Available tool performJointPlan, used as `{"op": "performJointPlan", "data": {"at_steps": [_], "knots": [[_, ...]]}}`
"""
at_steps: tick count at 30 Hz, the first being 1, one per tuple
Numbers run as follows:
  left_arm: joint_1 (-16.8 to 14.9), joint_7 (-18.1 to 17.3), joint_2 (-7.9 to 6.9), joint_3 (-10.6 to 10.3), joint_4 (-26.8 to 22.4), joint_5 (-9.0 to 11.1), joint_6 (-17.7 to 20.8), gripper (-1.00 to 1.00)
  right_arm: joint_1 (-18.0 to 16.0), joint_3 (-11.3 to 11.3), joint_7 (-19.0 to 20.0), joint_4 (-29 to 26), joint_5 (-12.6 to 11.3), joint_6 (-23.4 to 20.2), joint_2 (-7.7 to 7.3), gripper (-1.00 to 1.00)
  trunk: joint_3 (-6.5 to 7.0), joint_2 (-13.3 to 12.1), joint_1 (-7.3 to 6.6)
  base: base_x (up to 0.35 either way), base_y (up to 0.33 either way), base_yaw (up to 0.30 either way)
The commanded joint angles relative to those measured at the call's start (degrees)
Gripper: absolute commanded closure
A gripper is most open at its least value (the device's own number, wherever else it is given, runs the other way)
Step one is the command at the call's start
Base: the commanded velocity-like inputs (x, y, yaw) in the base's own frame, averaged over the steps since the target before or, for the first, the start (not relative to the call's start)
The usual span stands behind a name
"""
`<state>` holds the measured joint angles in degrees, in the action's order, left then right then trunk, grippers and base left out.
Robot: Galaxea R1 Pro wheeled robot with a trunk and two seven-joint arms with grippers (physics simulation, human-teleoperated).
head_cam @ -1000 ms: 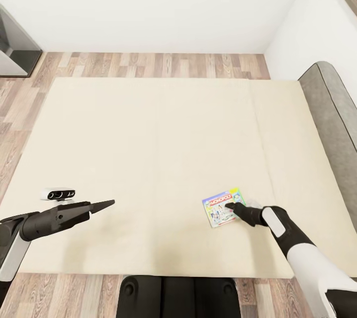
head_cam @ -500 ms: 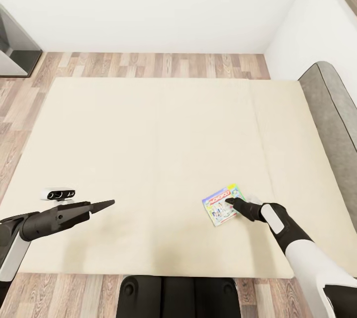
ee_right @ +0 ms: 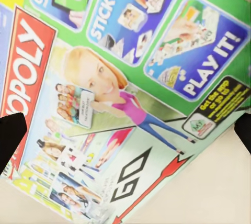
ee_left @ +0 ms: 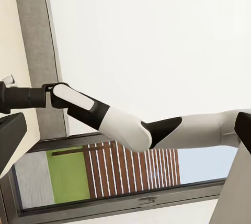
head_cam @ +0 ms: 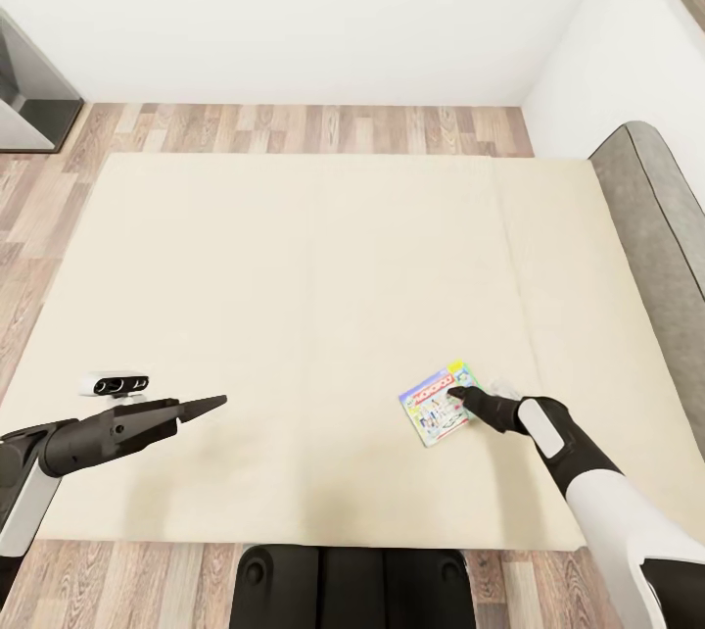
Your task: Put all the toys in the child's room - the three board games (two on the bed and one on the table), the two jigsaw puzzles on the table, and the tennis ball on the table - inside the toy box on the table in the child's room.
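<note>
A pale board game (head_cam: pixel 431 406) with a red banner lies flat on the cream bed (head_cam: pixel 294 266), near its front right. My right gripper (head_cam: pixel 458 398) hovers low over the box's right edge, open, and I cannot tell whether it touches. The right wrist view looks straight down on the printed lid (ee_right: pixel 120 93), with a dark fingertip (ee_right: pixel 11 135) at each side of it. My left gripper (head_cam: pixel 213 403) hangs open over the bed's front left, holding nothing. The table, toy box, puzzles and tennis ball are out of view.
The grey padded headboard (head_cam: pixel 656 217) runs along the bed's right side. Wood floor (head_cam: pixel 294 127) and a white wall lie beyond the bed. A dark grey piece of furniture (head_cam: pixel 29 90) stands at far left. My base (head_cam: pixel 343 585) is against the bed's front edge.
My right gripper has slid a little away from me along the board game's right edge, and the box has shifted slightly. The left arm has stayed still.
</note>
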<state>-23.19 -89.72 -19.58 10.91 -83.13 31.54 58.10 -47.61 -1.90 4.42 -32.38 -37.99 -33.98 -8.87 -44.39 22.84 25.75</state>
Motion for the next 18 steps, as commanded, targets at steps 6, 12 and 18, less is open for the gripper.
{"op": "performJointPlan", "data": {"at_steps": [6,12,18], "knots": [[-0.02,-0.28,-0.02,-0.01,-0.02,-0.03,0.61,-1.00,-1.47,-0.21,0.15,0.01,0.11,-0.44,-0.87,-1.00,-0.06,0.09,0.03,0.000,0.000,0.000],[-0.02,-0.28,-0.02,-0.01,-0.02,-0.07,0.59,-1.00,-2.08,-0.21,-0.03,-0.03,0.08,-0.42,-1.62,-1.00,-0.06,0.09,0.03,0.000,0.000,0.000],[-0.02,-0.28,-0.02,-0.01,-0.02,-0.05,0.61,-1.00,-2.59,-0.29,-3.00,-0.05,-0.05,-0.47,-1.92,-1.00,-0.46,0.09,0.03,0.000,0.000,0.000]]}}
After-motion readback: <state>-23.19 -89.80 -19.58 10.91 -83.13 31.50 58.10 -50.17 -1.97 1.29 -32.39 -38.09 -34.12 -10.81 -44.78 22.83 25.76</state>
